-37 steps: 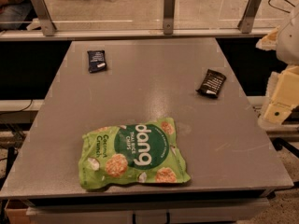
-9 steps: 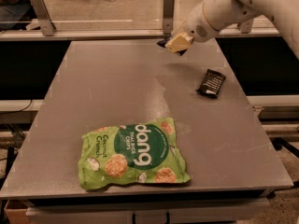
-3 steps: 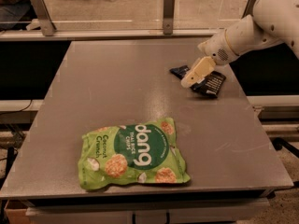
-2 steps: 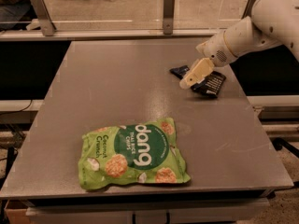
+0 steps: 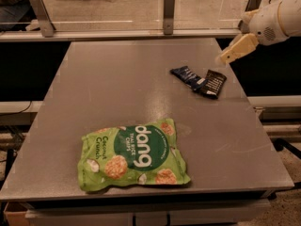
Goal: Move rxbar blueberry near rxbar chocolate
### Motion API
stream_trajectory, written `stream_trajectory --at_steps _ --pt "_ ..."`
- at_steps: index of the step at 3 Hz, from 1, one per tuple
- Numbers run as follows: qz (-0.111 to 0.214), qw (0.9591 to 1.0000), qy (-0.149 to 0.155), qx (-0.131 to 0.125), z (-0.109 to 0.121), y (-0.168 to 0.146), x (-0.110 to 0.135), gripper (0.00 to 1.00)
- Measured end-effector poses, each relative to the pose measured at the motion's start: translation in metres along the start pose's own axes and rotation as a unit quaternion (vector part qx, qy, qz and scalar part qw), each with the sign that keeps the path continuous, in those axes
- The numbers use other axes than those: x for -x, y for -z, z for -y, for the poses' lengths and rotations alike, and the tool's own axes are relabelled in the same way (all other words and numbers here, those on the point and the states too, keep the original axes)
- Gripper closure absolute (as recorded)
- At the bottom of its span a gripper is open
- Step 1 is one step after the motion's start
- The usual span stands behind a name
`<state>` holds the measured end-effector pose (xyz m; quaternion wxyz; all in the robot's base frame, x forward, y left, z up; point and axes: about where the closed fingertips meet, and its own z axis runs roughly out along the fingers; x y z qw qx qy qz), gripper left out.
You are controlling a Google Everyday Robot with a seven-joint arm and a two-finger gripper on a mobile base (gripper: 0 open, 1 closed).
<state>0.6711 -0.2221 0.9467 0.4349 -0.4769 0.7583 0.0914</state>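
The rxbar blueberry [image 5: 187, 76], a small navy-blue bar with white text, lies flat on the grey table [image 5: 117, 93] at the right side. Its right end touches the rxbar chocolate [image 5: 213, 83], a black bar with rows of white text. My gripper [image 5: 232, 52] hangs above and to the right of both bars, clear of them and holding nothing. Its cream fingers point down-left toward the table's right edge.
A green chips bag [image 5: 133, 154] lies near the table's front edge. A glass barrier with metal posts [image 5: 169, 6] runs along the back edge. The table's right edge is just beyond the chocolate bar.
The gripper let go of the blueberry bar next to the chocolate bar and has moved off to the right, away from both.
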Motion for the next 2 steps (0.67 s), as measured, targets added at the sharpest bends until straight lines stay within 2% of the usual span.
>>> stream_trajectory --at_steps 1,2 --pt "0.031 0.9965 0.013 -0.077 0.046 0.078 0.005 0.0" --pt "0.056 0.9883 0.035 -0.137 0.071 0.157 0.017 0.0"
